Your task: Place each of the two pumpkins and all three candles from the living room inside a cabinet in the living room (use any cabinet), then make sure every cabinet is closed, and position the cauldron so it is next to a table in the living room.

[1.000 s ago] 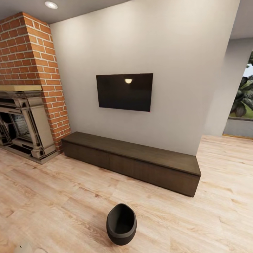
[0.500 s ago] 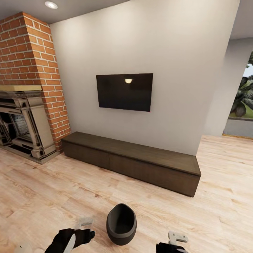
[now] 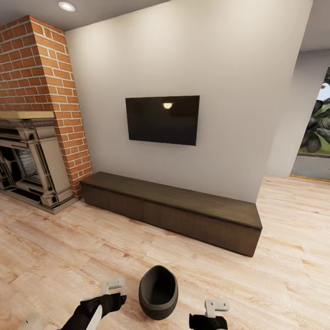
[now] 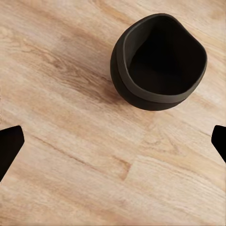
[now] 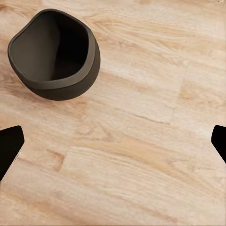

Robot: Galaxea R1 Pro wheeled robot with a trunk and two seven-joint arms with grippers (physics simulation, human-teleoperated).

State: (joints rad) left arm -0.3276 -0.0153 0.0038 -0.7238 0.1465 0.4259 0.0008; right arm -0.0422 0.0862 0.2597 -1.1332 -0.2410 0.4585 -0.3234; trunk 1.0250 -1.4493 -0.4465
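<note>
Pale wood floor (image 3: 68,247) runs across the lower half of the head view, meeting a plain white wall (image 3: 220,59) behind. A dark TV (image 3: 162,119) hangs on that wall at centre frame, and the cabinet (image 3: 172,211) sits on the floor directly below it, stretching from centre left to lower right – its drawer fronts all flush and closed. At the left edge stands a brick fireplace (image 3: 36,114); at the right edge a window (image 3: 318,123) shows green plants.

The cauldron (image 3: 158,292) – a black, round, empty pot – stands upright on the floor at bottom centre, well apart from the cabinet. The left gripper (image 3: 111,286) is just to its left and the right gripper (image 3: 216,306) a little further off to its right, neither touching it.

In the left wrist view the cauldron (image 4: 159,61) lies in the upper right over bare planks, with dark fingertips (image 4: 9,146) at both side edges, spread wide and holding nothing. In the right wrist view the cauldron (image 5: 54,54) is in the upper left, and the fingertips (image 5: 9,148) are likewise spread apart and empty.
</note>
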